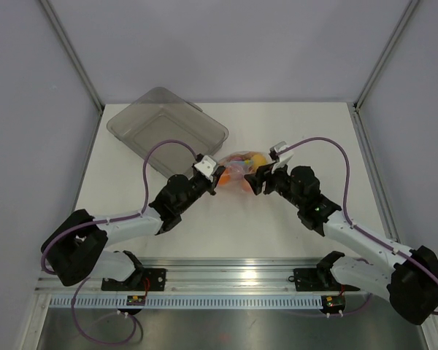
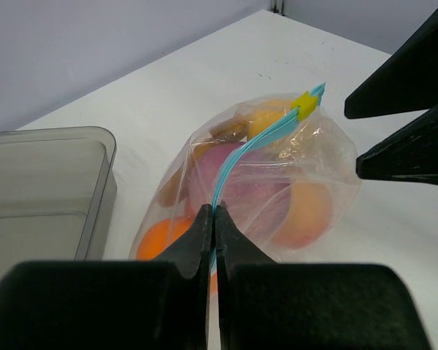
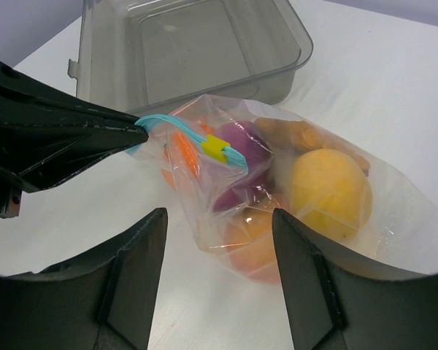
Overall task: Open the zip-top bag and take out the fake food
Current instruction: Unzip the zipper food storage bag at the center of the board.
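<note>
Left fingers pinch shut on the blue zip strip of the bag, which hangs over the worktop between the arms with the toy food inside. Right fingers stand wide, empty, just short of the yellow slider. Opening is underway, I judge; next they must close on that slider and pull.

From above, cannot tell apart the food inside the bag: too small, partly covered at either end of the bag by the left gripper and right gripper. Lost between the left gripper's fingers: near end of the bag's zip strip. Cut by the picture's edge, left of the bag: tray.
</note>
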Controlling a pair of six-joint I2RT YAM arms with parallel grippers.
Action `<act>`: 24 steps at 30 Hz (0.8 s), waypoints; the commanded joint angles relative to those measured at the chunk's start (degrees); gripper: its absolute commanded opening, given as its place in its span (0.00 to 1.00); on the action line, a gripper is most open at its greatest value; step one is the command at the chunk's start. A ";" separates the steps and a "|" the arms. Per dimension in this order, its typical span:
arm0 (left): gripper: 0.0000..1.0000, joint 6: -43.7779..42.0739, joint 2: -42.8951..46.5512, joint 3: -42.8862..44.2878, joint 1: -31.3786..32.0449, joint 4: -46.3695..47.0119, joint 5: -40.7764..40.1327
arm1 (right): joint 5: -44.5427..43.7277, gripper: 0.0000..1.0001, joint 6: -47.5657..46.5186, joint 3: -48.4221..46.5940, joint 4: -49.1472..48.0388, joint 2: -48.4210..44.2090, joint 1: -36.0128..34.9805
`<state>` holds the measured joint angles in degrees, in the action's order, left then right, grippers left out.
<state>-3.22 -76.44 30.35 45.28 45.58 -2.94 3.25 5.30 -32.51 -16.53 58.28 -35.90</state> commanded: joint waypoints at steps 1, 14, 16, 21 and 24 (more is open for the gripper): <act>0.00 0.24 1.83 -0.38 -0.01 4.08 -1.19 | 3.43 0.66 -2.22 -1.59 -5.17 2.71 -0.49; 0.00 -0.03 1.39 0.33 -0.10 1.27 2.59 | 0.46 0.57 -2.75 -0.72 -10.62 4.21 -0.49; 0.00 -0.12 1.30 0.33 -0.10 1.09 2.59 | -0.17 0.57 -2.75 0.16 -11.93 2.98 -0.49; 0.00 0.41 1.12 0.68 -0.10 -0.14 4.70 | 0.18 0.44 -2.40 -1.14 -11.60 4.55 -0.49; 0.00 0.59 1.47 0.59 -0.10 -0.23 4.44 | 1.41 0.36 -2.31 -2.73 -9.83 6.05 -0.49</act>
<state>-3.09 -76.23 30.15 45.25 43.24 -0.16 4.60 3.29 -32.40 -25.41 63.07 -35.94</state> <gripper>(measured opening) 0.008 0.369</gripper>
